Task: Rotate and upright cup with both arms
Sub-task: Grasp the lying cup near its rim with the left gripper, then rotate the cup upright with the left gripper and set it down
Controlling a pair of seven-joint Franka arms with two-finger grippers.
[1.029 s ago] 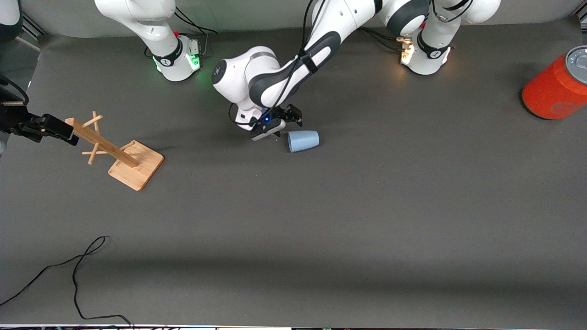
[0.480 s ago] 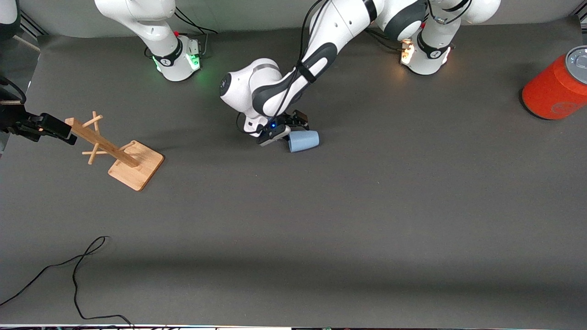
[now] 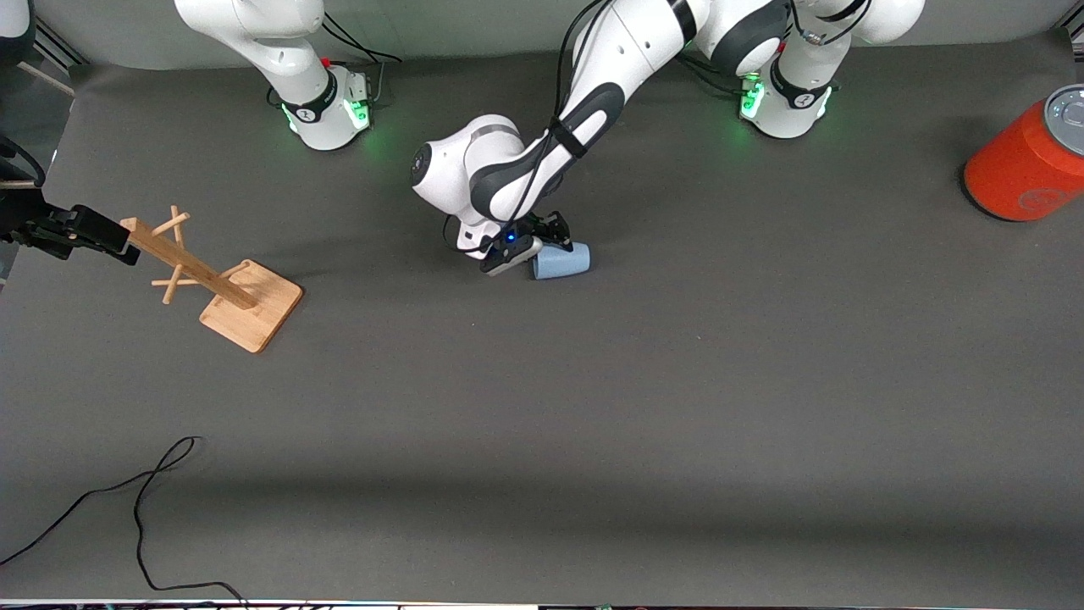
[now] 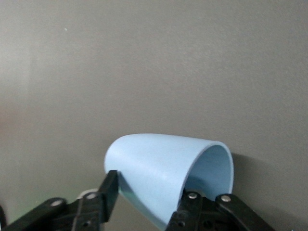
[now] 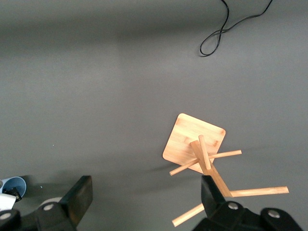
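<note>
The light-blue cup (image 3: pixel 562 262) lies on its side mid-table, its open mouth toward the right arm's end. My left gripper (image 3: pixel 549 240) is low at the cup's mouth end, closing on the cup. In the left wrist view the cup (image 4: pixel 163 168) fills the space between the black fingers (image 4: pixel 109 188), one on its outer wall and one at the rim. My right gripper (image 3: pixel 117 241) is open and empty, waiting in the air over the top of the wooden rack (image 3: pixel 222 284). The right wrist view shows the cup (image 5: pixel 12 185) small at its edge.
The wooden peg rack stands on a square base (image 5: pixel 193 137) toward the right arm's end. A large orange-red can (image 3: pixel 1029 161) stands at the left arm's end. A black cable (image 3: pixel 140 508) lies near the front edge.
My left gripper moved in from beside the cup's mouth and now has its fingers around the cup. The left base light turned from orange to green. The right arm stayed put.
</note>
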